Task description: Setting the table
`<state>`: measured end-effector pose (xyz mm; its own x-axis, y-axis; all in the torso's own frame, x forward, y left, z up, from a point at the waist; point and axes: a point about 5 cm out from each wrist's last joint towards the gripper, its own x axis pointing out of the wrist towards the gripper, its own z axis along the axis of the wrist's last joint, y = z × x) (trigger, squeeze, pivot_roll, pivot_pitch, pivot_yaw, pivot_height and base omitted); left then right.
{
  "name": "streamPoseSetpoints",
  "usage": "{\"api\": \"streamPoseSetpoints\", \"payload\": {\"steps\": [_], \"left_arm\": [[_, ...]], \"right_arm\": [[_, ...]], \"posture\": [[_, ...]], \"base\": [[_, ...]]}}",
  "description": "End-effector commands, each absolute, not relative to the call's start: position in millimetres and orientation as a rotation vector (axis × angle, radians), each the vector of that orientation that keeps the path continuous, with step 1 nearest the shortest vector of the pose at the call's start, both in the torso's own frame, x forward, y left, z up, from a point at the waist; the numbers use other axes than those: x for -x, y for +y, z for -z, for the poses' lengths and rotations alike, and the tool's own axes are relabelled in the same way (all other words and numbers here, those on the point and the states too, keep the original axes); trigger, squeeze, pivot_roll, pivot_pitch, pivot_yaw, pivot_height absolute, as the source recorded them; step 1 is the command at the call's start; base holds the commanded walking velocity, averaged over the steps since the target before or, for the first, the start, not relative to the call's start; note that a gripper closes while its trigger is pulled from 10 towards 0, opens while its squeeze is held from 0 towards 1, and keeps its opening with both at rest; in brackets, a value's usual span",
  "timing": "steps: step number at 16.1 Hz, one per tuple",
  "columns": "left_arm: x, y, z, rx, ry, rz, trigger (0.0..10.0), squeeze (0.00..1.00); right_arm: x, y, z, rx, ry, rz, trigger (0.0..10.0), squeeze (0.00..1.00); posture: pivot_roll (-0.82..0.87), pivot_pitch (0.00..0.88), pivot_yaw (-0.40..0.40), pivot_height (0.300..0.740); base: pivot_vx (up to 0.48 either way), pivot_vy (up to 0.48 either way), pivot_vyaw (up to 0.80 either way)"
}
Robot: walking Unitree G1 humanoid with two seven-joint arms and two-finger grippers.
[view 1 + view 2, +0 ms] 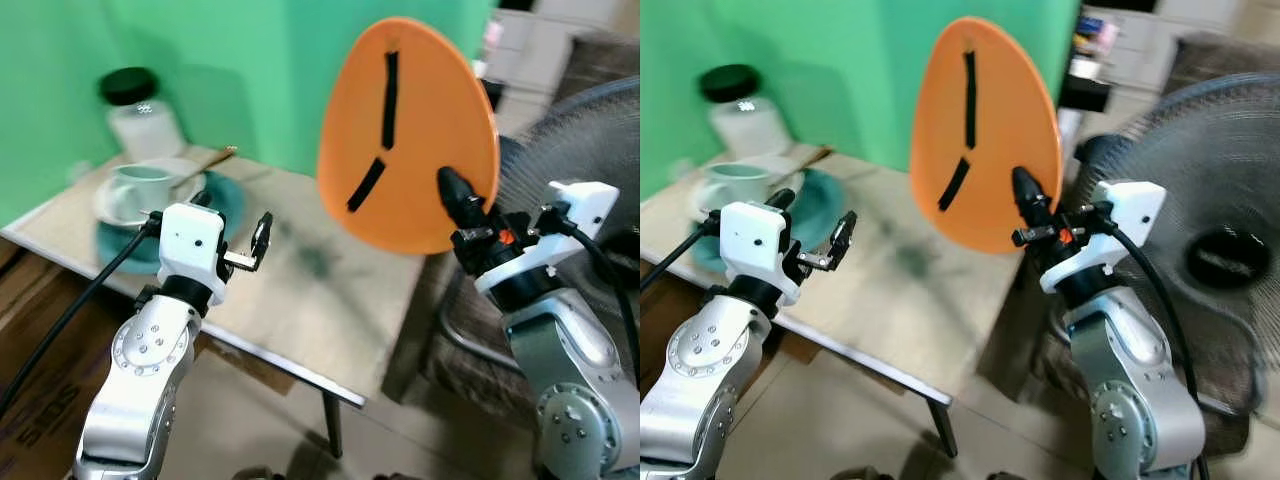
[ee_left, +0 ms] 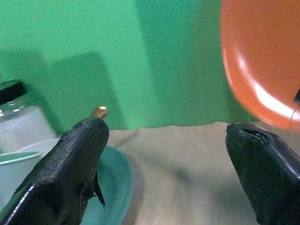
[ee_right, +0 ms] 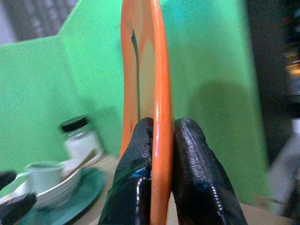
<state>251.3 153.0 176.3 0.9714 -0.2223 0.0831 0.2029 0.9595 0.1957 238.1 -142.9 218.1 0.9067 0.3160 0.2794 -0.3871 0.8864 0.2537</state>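
— Nearest to the camera, what do the arms do?
— On the left, the left end effector (image 1: 262,243) hovers over the surface (image 1: 330,290), fingers spread, holding nothing. On the right, the right end effector (image 3: 159,140) pinches the rim of an orange plate (image 1: 410,130), held upright above the surface edge.
— And farther back?
— A cup (image 1: 140,186) sits in a white bowl on a teal plate (image 1: 225,200); behind them stands a jar (image 1: 140,115), then the green wall (image 1: 250,60).

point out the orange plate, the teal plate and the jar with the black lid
orange plate (image 1: 420,110), left eye view, middle of its face
teal plate (image 1: 228,200), left eye view, bare right rim
jar (image 1: 143,125), left eye view, glass body under the black lid
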Motion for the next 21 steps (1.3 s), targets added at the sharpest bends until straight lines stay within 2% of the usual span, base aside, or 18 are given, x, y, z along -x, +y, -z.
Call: {"api": "streamPoseSetpoints", "payload": {"steps": [1, 7, 13, 19, 21], "left_arm": [[-250, 155, -182, -0.198, -0.122, 0.198, 10.0, 0.00], [-242, 153, -179, -0.213, -0.107, 0.185, 10.0, 0.00], [-245, 151, -180, -0.214, -0.107, 0.186, 10.0, 0.00], [-252, 154, -182, -0.202, -0.119, 0.144, 10.0, 0.00], [-251, 155, -183, -0.195, -0.127, 0.123, 10.0, 0.00]], "right_arm": [[-236, -142, -227, -0.299, -0.304, -0.361, 10.0, 0.00], [-239, -143, -224, -0.318, -0.320, -0.335, 10.0, 0.00], [-239, -138, -222, -0.313, -0.314, -0.349, 10.0, 0.00], [-247, -139, -220, -0.183, -0.289, -0.339, 10.0, 0.00], [-251, -141, -223, -0.197, -0.300, -0.335, 10.0, 0.00]], "posture": [[0.08, 0.000, 0.068, 0.740], [0.09, 0.000, 0.033, 0.740], [0.09, 0.000, 0.041, 0.740], [0.09, 0.000, 0.024, 0.740], [0.09, 0.000, 0.015, 0.740]], "base": [[0.000, 0.000, -0.80], [0.000, 0.000, -0.80], [0.000, 0.000, -0.80], [0.000, 0.000, -0.80], [0.000, 0.000, -0.80]]}}
